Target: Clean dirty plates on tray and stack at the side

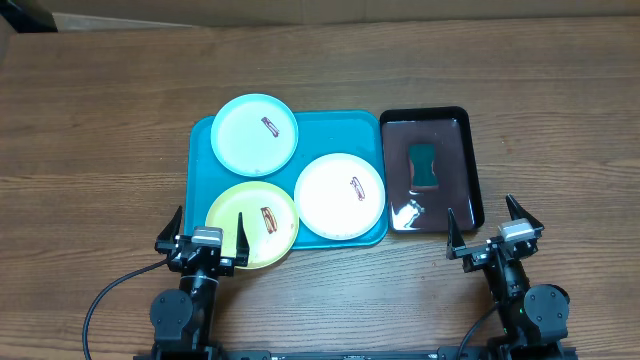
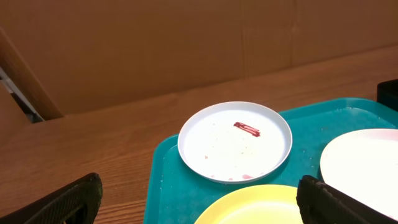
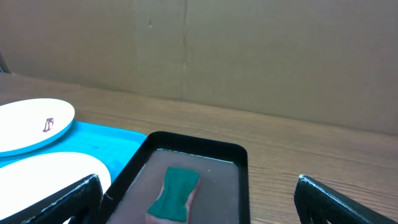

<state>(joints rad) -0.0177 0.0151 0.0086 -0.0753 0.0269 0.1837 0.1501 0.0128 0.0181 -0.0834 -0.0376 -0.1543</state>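
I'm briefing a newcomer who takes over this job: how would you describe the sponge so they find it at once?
Find the large turquoise tray carrying three round plates; just to its right in the overhead view sits a smaller black tray. The sponge lies near its middle, alone. Unlike the flat round plates, it is a small teal-green block.

Robot lab setup: wooden table [image 1: 100,110] walled by cardboard [image 3: 261,56].

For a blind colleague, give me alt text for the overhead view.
A cyan plate, a yellow-green plate and a white plate, each smeared, lie on a turquoise tray; a black tray with a green sponge sits beside it. The left claw and right claw are open.
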